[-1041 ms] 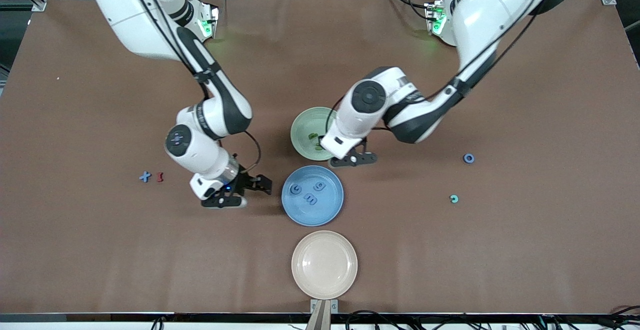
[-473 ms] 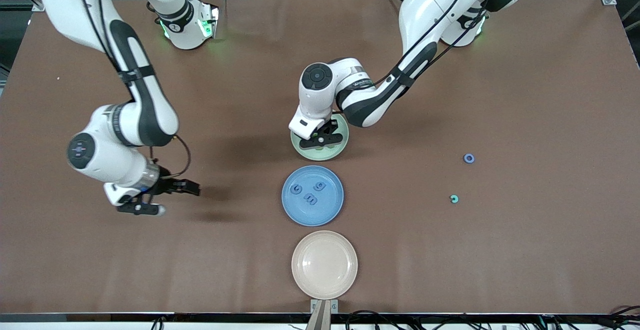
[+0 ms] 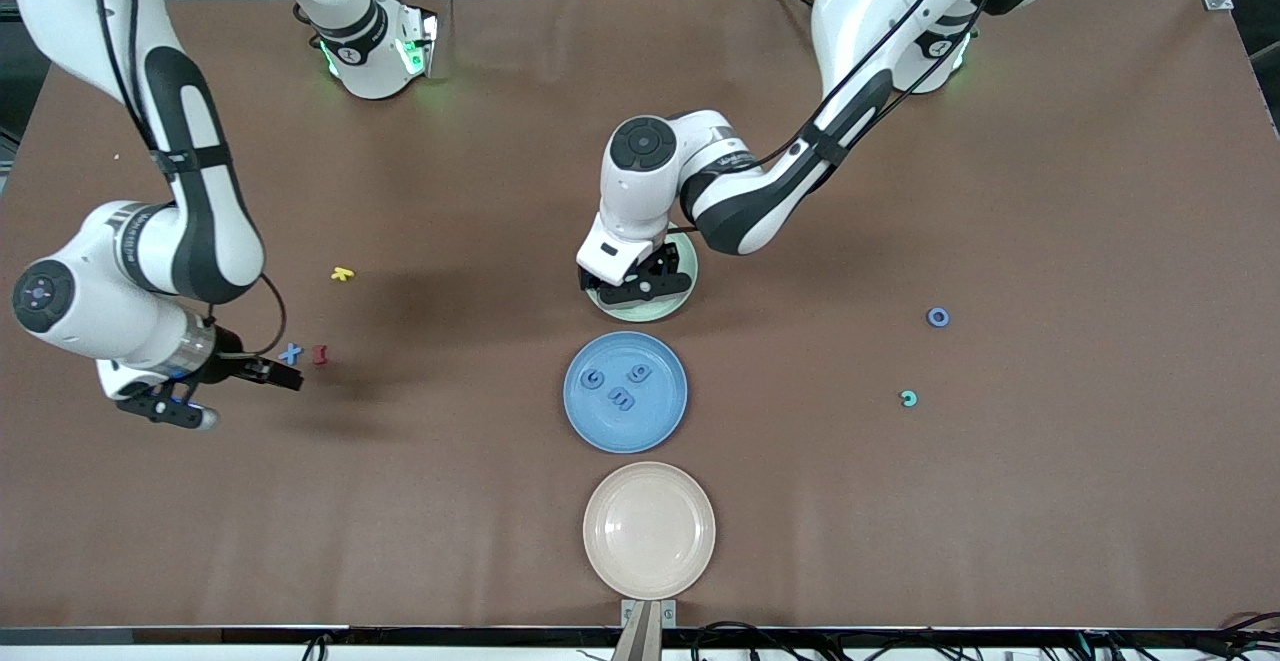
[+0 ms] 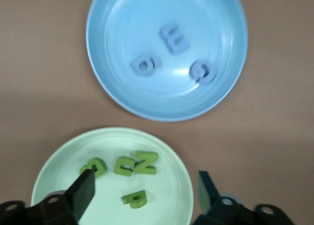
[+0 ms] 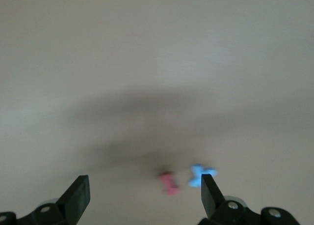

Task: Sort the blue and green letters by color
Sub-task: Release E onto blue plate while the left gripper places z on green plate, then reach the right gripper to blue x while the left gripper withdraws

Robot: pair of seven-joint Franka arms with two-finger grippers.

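Hiding green plate from front, left gripper, jaws apart.

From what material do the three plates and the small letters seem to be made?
The blue plate, green plate and beige plate look like smooth, glossy plastic: soft highlights run along their rims. The blue letters and green letters look matte and thick-edged, perhaps foam or rubbery plastic; this stays uncertain.
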